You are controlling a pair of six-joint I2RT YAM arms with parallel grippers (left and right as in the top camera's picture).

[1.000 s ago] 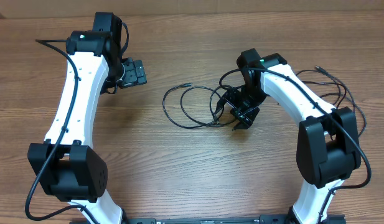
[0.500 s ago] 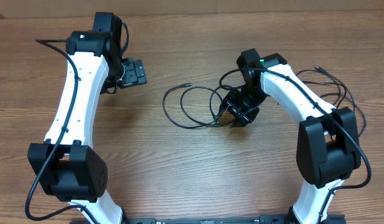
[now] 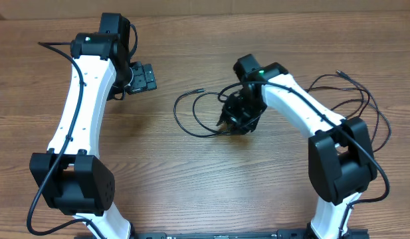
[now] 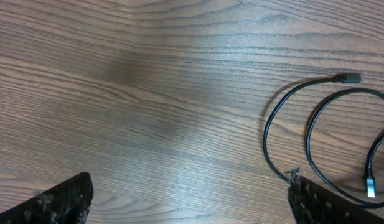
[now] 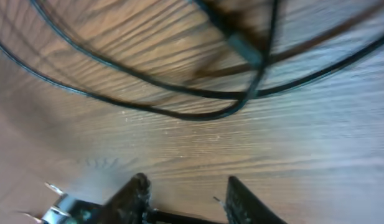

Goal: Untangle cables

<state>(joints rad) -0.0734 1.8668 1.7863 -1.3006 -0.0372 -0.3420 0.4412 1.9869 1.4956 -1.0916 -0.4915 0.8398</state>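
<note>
Overhead: left arm (image 3: 85,99) sits far left, left jaws wide and empty over bare desk (image 4: 148,93), well apart from cables (image 3: 195,113). Cables lie mid-desk in overlapping loops, one plug (image 4: 348,78) free at the top. Right jaws are low at the loops' right edge with a narrow gap. Right wrist view shows nothing between them, and strands cross just ahead by another plug (image 5: 244,46). Risk: jaws pinch both crossed strands, or miss. With nothing pinning the left side, a pull would likely drag or tighten the whole bundle.
</note>
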